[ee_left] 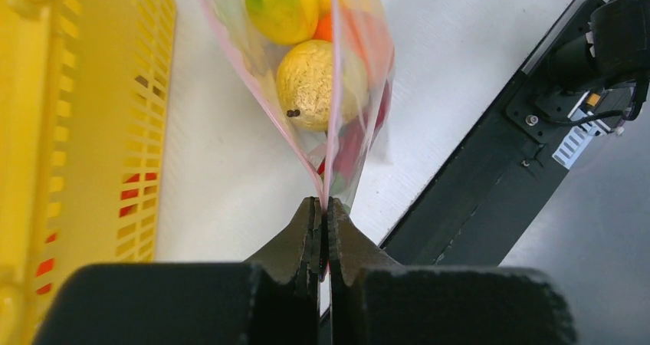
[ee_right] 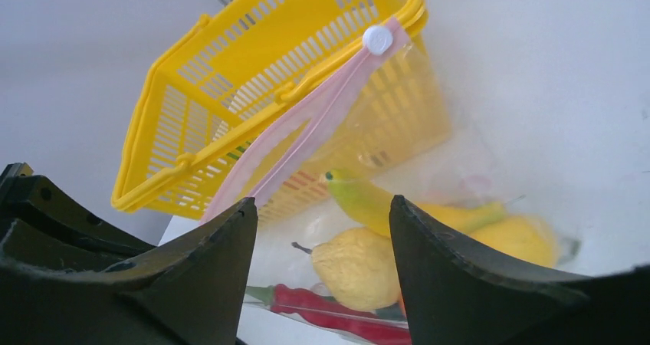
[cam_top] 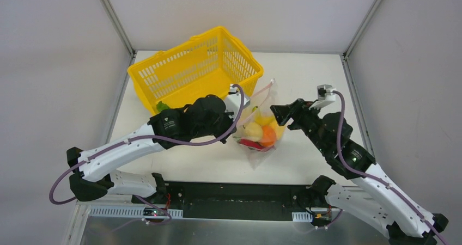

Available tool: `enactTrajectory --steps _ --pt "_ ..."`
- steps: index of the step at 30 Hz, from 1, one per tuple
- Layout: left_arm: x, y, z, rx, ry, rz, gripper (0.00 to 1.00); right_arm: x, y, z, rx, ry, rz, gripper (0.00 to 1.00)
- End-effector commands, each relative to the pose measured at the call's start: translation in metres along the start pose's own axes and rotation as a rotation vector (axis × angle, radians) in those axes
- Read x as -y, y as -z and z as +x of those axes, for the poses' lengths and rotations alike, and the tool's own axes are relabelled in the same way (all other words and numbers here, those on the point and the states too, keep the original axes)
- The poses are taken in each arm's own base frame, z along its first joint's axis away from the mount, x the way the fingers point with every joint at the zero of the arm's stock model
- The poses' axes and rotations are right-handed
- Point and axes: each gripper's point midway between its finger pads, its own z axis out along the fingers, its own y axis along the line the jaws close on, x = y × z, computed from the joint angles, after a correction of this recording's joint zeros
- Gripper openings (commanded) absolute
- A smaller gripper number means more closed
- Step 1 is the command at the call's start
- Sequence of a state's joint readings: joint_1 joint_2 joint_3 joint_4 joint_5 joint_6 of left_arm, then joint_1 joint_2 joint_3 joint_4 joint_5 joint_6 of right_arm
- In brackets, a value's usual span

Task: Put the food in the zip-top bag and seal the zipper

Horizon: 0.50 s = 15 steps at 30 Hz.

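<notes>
The zip-top bag stands on the table in front of the basket, with food inside it. Through the plastic I see a yellow lemon, a yellow-green fruit, a red chili and a banana. My left gripper is shut on one end of the pink zipper and holds that corner up. The two pink strips spread apart away from that grip. A white slider sits at the zipper's far end. My right gripper stands open just right of the bag, with nothing between its fingers.
A yellow plastic basket lies tilted behind and left of the bag, close to the left arm. A green piece shows at its near corner. The black base rail runs along the table's near edge.
</notes>
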State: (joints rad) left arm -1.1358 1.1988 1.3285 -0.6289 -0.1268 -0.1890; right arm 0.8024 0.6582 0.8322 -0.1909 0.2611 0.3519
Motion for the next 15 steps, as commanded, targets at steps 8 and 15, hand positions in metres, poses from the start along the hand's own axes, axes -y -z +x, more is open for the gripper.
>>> enactTrajectory --steps 8,15 --pt "-0.034 0.027 -0.002 -0.021 -0.132 -0.038 0.0 0.045 0.013 -0.014 0.076 0.147 0.189 0.68" --pt "-0.049 0.026 -0.007 -0.013 -0.149 -0.105 0.0 0.047 -0.001 0.029 -0.158 0.11 0.145 0.68"
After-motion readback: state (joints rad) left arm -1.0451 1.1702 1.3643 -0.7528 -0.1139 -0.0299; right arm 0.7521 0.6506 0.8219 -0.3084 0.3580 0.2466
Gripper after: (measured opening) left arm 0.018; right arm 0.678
